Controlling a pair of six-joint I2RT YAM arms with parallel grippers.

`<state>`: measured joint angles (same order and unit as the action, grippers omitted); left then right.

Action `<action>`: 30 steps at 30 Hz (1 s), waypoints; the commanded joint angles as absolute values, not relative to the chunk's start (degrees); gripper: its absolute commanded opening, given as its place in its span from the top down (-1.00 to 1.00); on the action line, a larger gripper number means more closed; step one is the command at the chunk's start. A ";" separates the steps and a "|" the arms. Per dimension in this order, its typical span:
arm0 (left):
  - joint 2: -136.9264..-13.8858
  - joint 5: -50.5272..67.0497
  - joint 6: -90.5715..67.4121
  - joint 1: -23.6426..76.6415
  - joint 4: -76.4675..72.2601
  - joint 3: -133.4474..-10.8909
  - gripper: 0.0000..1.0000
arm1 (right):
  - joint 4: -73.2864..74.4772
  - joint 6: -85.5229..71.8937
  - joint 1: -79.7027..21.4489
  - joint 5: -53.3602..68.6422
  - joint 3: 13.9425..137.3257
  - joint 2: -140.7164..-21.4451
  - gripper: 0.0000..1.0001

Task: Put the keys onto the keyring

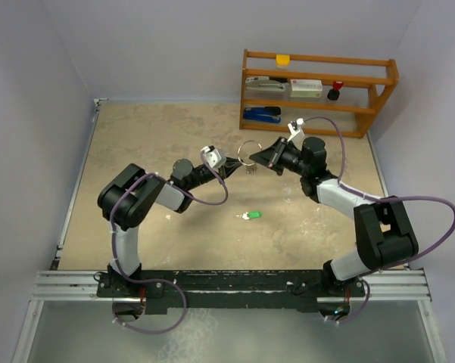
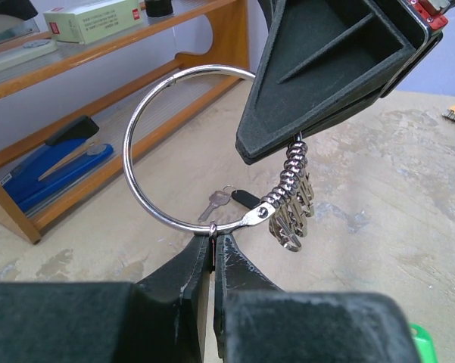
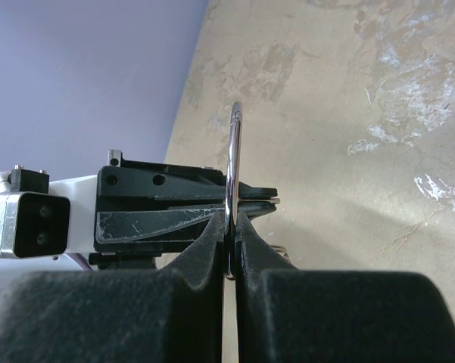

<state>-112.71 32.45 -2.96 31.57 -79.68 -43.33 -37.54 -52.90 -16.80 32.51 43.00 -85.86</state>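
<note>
The keyring [image 1: 248,153] is a thin silver ring held in the air between both grippers. My left gripper [image 1: 231,168] is shut on its lower edge [image 2: 126,155], fingertips pinched on the wire [image 2: 213,242]. My right gripper [image 1: 260,157] is shut on the opposite side, seen edge-on in the right wrist view [image 3: 232,162]. A cluster of small silver clips [image 2: 291,206] hangs from the ring under the right gripper [image 2: 325,68]. A black-headed key [image 2: 229,200] lies on the table beneath the ring. The green-headed key [image 1: 250,216] lies on the table nearer me, apart from both grippers.
A wooden shelf [image 1: 318,60] stands at the back right with a blue stapler [image 1: 260,114], a white box [image 1: 306,87] and small items. Purple walls close in the table on the left, back and right.
</note>
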 commanded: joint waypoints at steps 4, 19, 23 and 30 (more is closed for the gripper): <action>-109.09 31.31 -0.20 31.73 -77.69 -43.20 1.00 | -38.55 -52.44 -16.71 34.13 44.44 -83.94 1.00; -95.55 23.68 23.58 31.73 -25.90 -53.84 1.00 | -46.49 -55.77 -15.58 35.74 45.29 -91.27 0.41; -94.84 22.96 26.90 31.77 -19.98 -56.02 1.00 | -47.10 -55.82 -14.17 35.84 44.66 -91.07 0.20; -92.96 23.57 31.07 31.73 -15.49 -57.23 1.00 | -42.78 -51.89 -12.58 34.13 45.54 -89.37 0.09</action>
